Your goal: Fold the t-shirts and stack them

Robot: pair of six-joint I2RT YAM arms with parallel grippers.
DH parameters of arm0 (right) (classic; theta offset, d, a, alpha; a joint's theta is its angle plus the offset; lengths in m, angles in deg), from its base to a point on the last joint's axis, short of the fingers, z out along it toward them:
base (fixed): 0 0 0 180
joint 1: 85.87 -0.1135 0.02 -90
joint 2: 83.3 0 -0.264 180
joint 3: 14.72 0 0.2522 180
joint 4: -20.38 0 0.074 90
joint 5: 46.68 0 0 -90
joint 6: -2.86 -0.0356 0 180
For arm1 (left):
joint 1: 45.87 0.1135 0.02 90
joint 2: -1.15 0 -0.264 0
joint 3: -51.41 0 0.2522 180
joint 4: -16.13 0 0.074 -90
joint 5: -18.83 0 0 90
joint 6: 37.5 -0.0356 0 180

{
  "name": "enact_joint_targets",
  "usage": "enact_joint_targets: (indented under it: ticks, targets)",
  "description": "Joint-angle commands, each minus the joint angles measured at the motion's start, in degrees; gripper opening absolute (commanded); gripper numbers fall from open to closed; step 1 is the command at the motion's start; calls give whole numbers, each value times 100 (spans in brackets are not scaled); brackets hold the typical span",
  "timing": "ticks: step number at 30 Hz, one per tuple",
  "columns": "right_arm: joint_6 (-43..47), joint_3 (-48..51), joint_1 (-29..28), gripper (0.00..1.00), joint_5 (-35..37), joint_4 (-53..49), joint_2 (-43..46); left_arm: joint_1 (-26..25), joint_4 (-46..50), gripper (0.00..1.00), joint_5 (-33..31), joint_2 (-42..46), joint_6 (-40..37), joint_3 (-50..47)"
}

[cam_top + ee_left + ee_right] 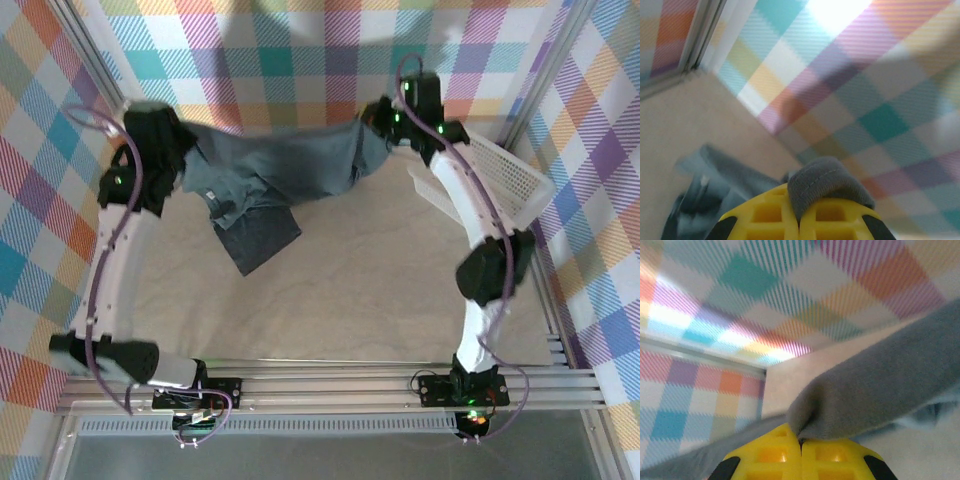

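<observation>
The table (350, 290) is mostly bare. Across its far side the t-shirt (290, 165) hangs stretched between both arms, and a darker flap below it touches the surface left of centre; I can't tell if that is a second shirt. The basket (510, 175) leans at the far right. The left gripper (799, 205) and right gripper (801, 442) each pinch a bunch of cloth, jaws closed tight. This looks like the spreading step. Next the shirt needs lowering flat, with even tension.
</observation>
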Motion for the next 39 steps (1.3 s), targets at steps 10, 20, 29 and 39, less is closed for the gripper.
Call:
enact_joint_targets:
  ticks: [10, 20, 29, 39]
  targets:
    - [273, 4562, -967, 0, -1864, -1182, 934, -635, 2122, 0, 629, 2187, 1003, -4222]
    - [596, 4266, -902, 58, -1380, -1892, 1148, -643, 2353, 0, -69, 1520, 666, -3764]
    - [-809, 6256, -188, 59, -1004, -1786, 2683, -638, 2798, 0, -702, 1720, 600, -3568]
    - [-4208, 7108, -400, 58, -805, -399, 3183, -547, 3235, 0, -2048, 1950, 223, -3017]
